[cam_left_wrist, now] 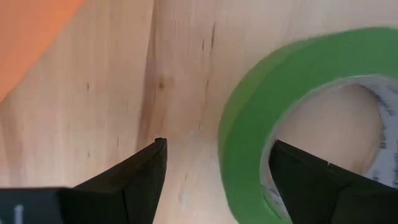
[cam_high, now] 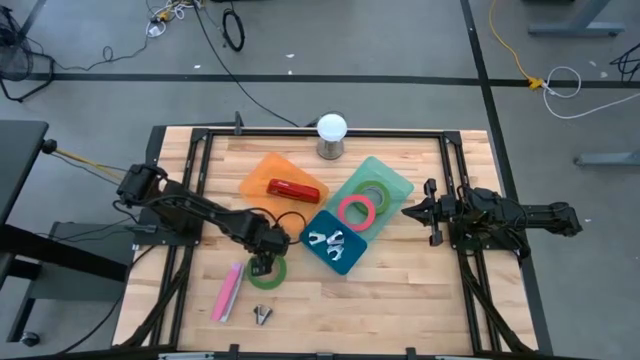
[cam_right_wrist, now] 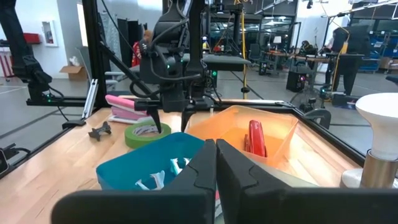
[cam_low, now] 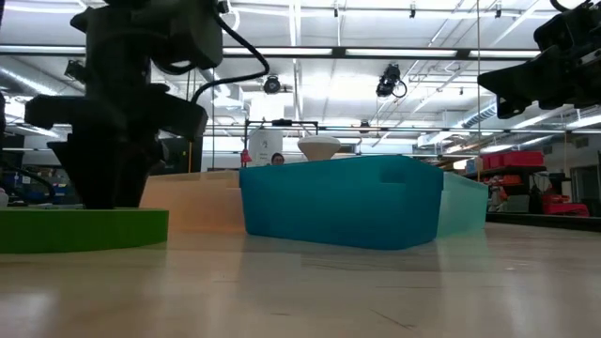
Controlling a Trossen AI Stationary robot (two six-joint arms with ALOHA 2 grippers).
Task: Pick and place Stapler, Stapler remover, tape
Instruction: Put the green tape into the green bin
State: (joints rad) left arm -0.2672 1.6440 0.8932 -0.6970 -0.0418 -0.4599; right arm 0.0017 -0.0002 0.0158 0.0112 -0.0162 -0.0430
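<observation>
A green tape roll (cam_high: 273, 279) lies flat on the wooden table, left of centre; it also shows in the left wrist view (cam_left_wrist: 261, 93) and the low view (cam_low: 84, 230). My left gripper (cam_high: 262, 262) points down over it, open. One finger (cam_left_wrist: 298, 180) stands in the roll's hole and the other (cam_left_wrist: 140, 180) outside its wall (cam_left_wrist: 245, 155). A red stapler (cam_high: 293, 189) lies in the orange tray (cam_high: 262, 170). Staple removers (cam_high: 328, 240) lie in the blue tray (cam_high: 350, 258). My right gripper (cam_high: 408, 211) waits shut at the table's right.
A pink stapler (cam_high: 228, 290) and a small staple remover (cam_high: 262, 315) lie on the table near the front left. A teal tray (cam_high: 395, 182) holds a pink tape roll (cam_high: 357, 209) and a green one (cam_high: 375, 190). A lamp bulb (cam_high: 331, 130) stands at the far edge.
</observation>
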